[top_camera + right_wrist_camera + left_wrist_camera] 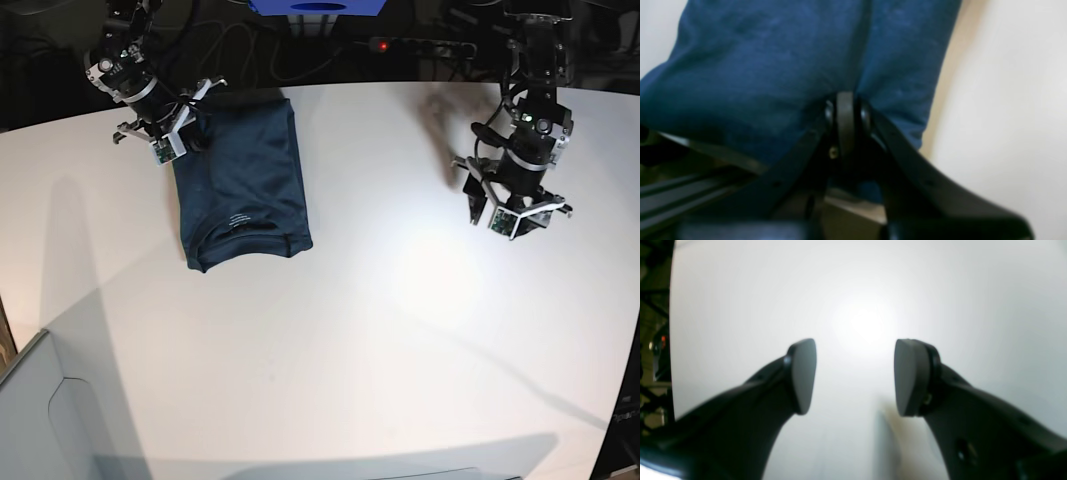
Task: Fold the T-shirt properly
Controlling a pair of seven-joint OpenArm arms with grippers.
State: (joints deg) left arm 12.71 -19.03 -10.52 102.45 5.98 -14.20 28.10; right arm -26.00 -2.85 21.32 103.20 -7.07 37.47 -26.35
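1. T-shirt (pixel 243 185): dark navy, lies flat on the white table (pixel 380 330), in the far part of the table on the base view's left. It looks folded into a narrow, long rectangle. The crew neck with its pale label print faces the near end; the far end sits at the table's back edge.
2. Right gripper (pixel 845 110): shut but empty, above the T-shirt. In the right wrist view the two pads are pressed together with blue cloth lying below the tips and a crease running up from them. In the base view this gripper (pixel 185 125) sits at the far left corner of the T-shirt, at the table's back edge.
3. Left gripper (pixel 855 376): released, holding nothing. The left wrist view shows both fingers (pixel 803 373) spread well apart, with only bare white table between them and a bright glare spot beyond.
4. In the base view the left gripper (pixel 510 205) hangs over bare table on the right side, well apart from the T-shirt. Its shadow falls on the table behind it.
5. Right wrist view is blurred.
6. Far edge, beyond the table: a blue box (pixel 318 7) and dark cables, one with a red light (pixel 383 46).
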